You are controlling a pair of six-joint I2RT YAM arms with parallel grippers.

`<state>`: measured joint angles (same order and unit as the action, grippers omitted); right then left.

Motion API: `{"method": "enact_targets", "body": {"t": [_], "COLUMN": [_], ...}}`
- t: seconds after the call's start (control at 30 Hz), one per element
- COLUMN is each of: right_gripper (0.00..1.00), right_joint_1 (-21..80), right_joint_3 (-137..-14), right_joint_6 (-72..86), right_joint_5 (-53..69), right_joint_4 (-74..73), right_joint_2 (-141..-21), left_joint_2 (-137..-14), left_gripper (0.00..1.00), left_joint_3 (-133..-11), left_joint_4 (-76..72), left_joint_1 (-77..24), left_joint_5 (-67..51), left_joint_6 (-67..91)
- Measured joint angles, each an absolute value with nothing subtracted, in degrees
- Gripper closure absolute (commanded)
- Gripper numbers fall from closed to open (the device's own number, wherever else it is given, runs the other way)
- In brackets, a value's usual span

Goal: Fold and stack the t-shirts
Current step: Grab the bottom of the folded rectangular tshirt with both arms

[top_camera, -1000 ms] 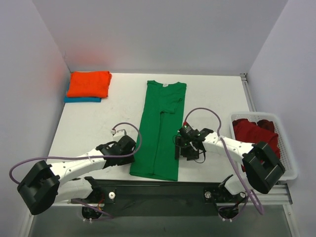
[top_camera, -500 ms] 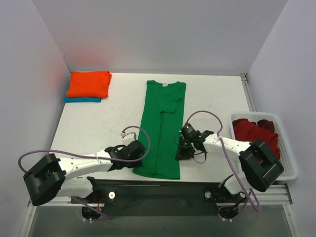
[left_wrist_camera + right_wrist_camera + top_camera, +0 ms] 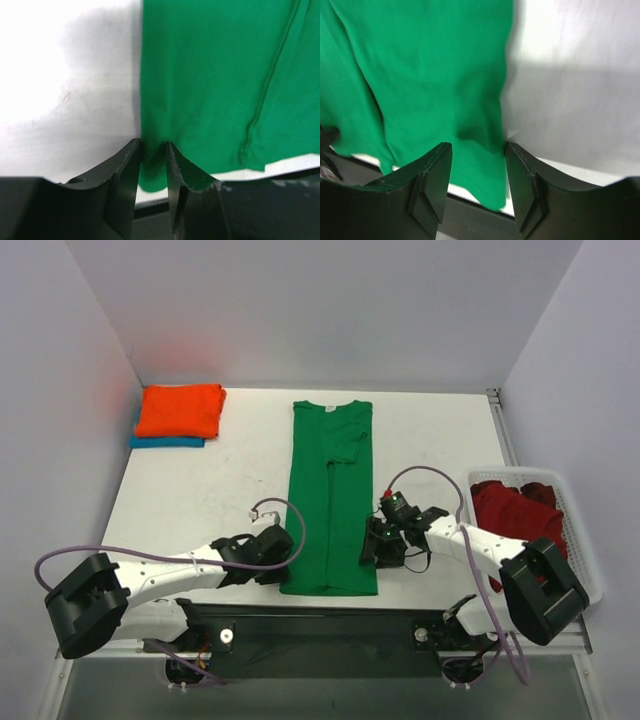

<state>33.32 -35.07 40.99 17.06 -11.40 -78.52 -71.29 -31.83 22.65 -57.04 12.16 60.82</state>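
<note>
The green t-shirt (image 3: 330, 500) lies in the middle of the table (image 3: 200, 490) as a long narrow strip. Its sleeves are turned in, its collar is at the far end and its hem is at the near edge, close to the arm bases. This orientation puts the hem within easy reach of both arms, so the strip can be doubled away from them.

The left gripper (image 3: 152, 145) sits at the hem's near left corner. Its fingers are drawn close together, with a pucker of green cloth pinched between them. The right gripper (image 3: 477, 146) is at the opposite corner. Its jaws stand wider apart, astride the cloth's right edge, and a dark crease is gathered in the gap between them. It does not look clamped yet. Taking both corners at once would probably keep the hem straight as it is lifted, so the fold comes out square.

At the far left corner, a folded orange t-shirt (image 3: 180, 410) rests on a teal-blue t-shirt (image 3: 165, 441). This is the finished stack, placed well clear of the working area. Dark red t-shirts (image 3: 515, 508) wait crumpled in the white basket (image 3: 585, 570) at the right.
</note>
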Motion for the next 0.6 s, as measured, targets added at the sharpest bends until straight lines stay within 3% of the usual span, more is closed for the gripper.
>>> {"method": "enact_targets", "body": {"t": [0.3, 0.6], "right_gripper": [0.55, 0.57], "right_joint_1": [36.0, 39.2], "right_joint_3": [-26.9, -25.0], "right_joint_6": [45.3, 50.2], "right_joint_5": [17.4, 19.0], "right_joint_4": [-18.7, -18.5], "right_joint_2": [-66.3, -64.6], "left_joint_2": [-66.7, -66.9], "left_gripper": [0.62, 0.68], "left_joint_3": [-29.1, -29.1], "left_joint_4": [25.1, 25.0], "left_joint_1": [-57.3, -57.3], "left_joint_5": [8.9, 7.4], "left_joint_6": [61.1, 60.9]}}
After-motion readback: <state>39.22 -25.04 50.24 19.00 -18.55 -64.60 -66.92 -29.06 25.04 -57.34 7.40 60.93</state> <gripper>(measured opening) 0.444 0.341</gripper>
